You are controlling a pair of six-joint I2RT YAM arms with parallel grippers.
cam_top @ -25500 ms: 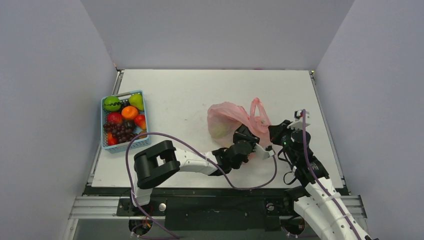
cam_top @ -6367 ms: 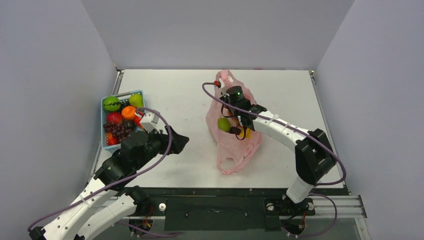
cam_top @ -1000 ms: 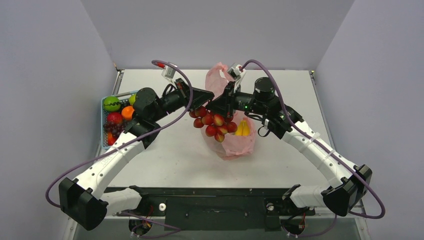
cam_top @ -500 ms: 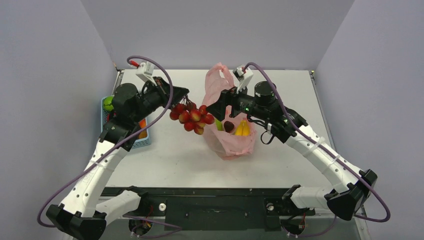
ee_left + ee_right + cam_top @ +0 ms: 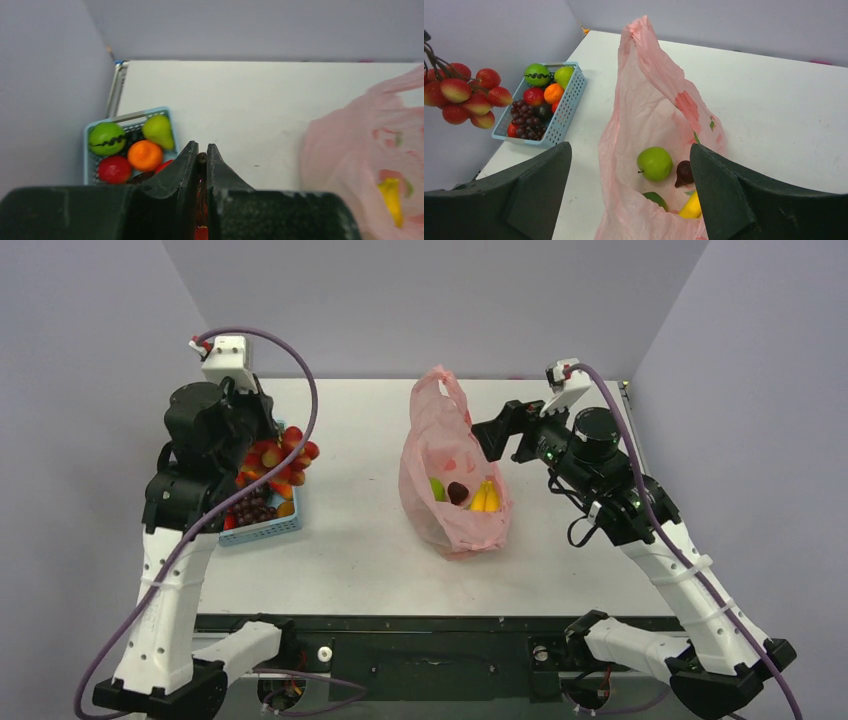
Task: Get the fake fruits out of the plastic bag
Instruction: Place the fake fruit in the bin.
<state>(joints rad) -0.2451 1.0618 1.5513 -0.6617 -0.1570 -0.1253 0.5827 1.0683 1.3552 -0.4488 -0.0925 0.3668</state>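
The closed bottom of the plastic bag (image 5: 425,450) lay nearest the arm bases, on the white table (image 5: 350,570) right of centre. The bag's long axis ran near to far. Its bulging belly sat at the near end, and its crinkled pink top tapered to a handle peak that pointed up and toward the far wall. Its mouth gaped on the right side.

Inside, from left to right, lay the green apple (image 5: 437,488), a small dark fruit (image 5: 457,492) and the bananas (image 5: 486,497). The visible yellow fingers of the bananas ran roughly near to far, and plastic hid the rest of the bunch.

Just beside the bag's upper right side hovered the right gripper (image 5: 488,437). Its fingers (image 5: 536,185) were spread wide and held nothing. Whether it touched the film could not be told.

By the table's left edge stood the light-blue basket (image 5: 262,528), its length also running near to far. It held dark grapes (image 5: 526,127) at the near end, then an orange (image 5: 144,154). A striped green ball (image 5: 106,138) and a pear (image 5: 159,131) lay at the far end.

Above the basket, the left gripper (image 5: 201,152) had its fingers pressed together on the thin stem of the cluster of red-yellow fruits (image 5: 275,460). The cluster hung in the air clear of the basket. Its stem end was up at the gripper, and its fruits spread downward and toward the bag.
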